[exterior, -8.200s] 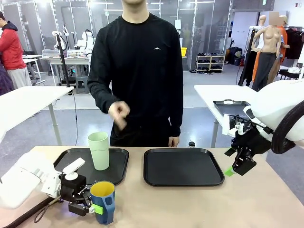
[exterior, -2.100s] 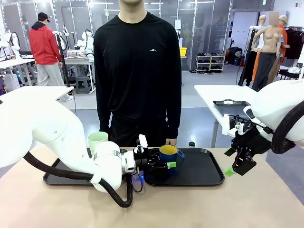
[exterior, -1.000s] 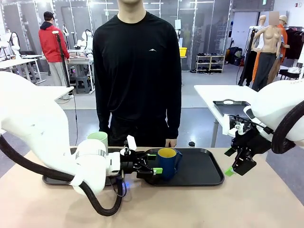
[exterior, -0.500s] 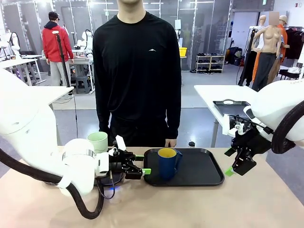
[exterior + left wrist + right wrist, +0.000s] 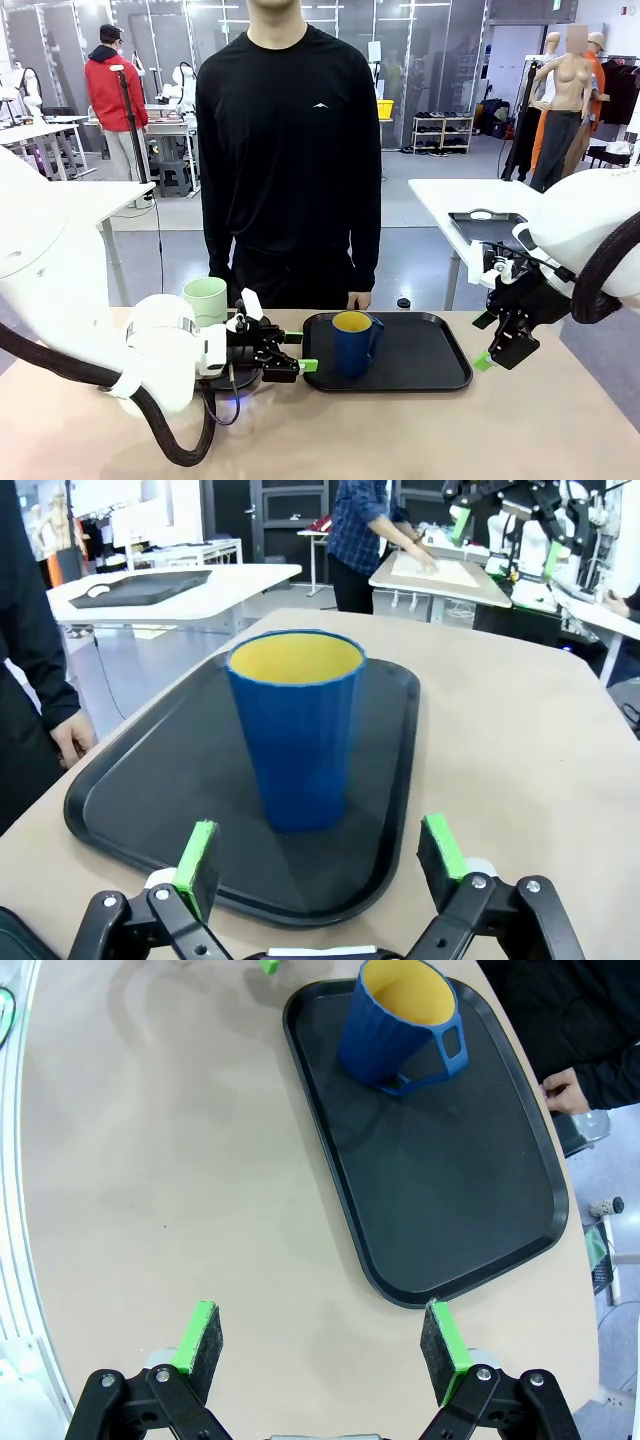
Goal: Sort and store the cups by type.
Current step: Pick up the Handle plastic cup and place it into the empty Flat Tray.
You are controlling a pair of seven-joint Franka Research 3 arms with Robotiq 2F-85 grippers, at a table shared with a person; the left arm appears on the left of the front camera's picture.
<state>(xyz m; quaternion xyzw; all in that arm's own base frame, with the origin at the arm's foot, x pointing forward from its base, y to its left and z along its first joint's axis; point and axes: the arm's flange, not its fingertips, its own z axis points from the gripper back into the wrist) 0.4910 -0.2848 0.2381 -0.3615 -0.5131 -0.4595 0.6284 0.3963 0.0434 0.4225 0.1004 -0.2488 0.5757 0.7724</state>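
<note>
The dark blue mug [image 5: 353, 343] with a yellow inside stands upright on the left part of the right black tray [image 5: 420, 355]. It also appears as the mug [image 5: 297, 724] in the left wrist view and the mug [image 5: 400, 1027] in the right wrist view. My left gripper [image 5: 300, 352] is open, just left of that tray, a short gap from the mug; its fingers [image 5: 197, 852] frame the mug from a distance. The pale mint-green tumbler [image 5: 205, 299] stands on the left black tray, behind my left arm. My right gripper [image 5: 495, 350] hangs open above the table's right side.
A person in black stands at the far edge, one hand [image 5: 360, 299] near the right tray's back rim. The left tray is largely hidden by my left arm [image 5: 160, 350]. Bare tabletop [image 5: 420, 430] lies in front of both trays.
My left gripper has drawn back leftward from the blue mug, which stays standing on the right tray. The right arm has not moved.
</note>
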